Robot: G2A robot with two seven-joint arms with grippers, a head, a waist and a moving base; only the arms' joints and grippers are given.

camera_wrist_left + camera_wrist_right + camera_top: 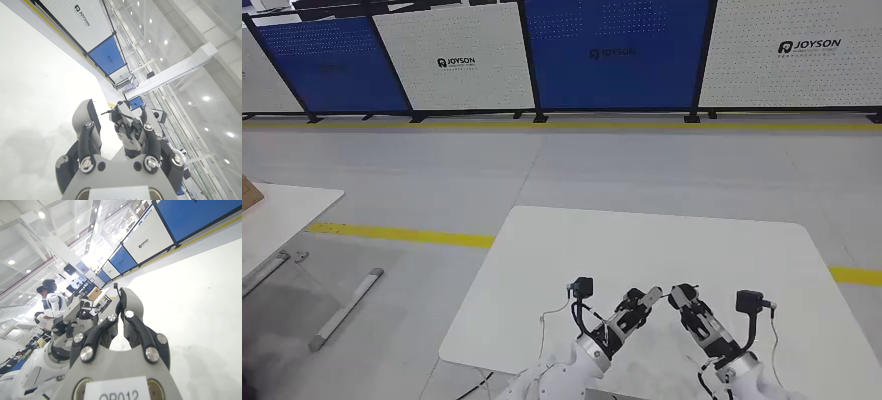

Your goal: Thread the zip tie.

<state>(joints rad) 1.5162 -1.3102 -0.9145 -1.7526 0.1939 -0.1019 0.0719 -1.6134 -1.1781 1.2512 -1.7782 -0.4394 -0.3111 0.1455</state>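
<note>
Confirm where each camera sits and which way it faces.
Top: above the arms, looking down over the table; both arms show, left gripper and right gripper nearly meeting.
Left wrist: on the left arm, looking past its open jaws at the right gripper.
Right wrist: on the right arm, looking along its jaws, shut on the zip tie.
Shared: both wrist views show the zip tie and the table.

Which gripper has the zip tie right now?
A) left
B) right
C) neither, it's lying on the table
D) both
B: the jaws of the right gripper are shut on the black zip tie, one end poking out past the tips, while those of the left gripper stand wide open with the tie's other end loose between them.
</note>
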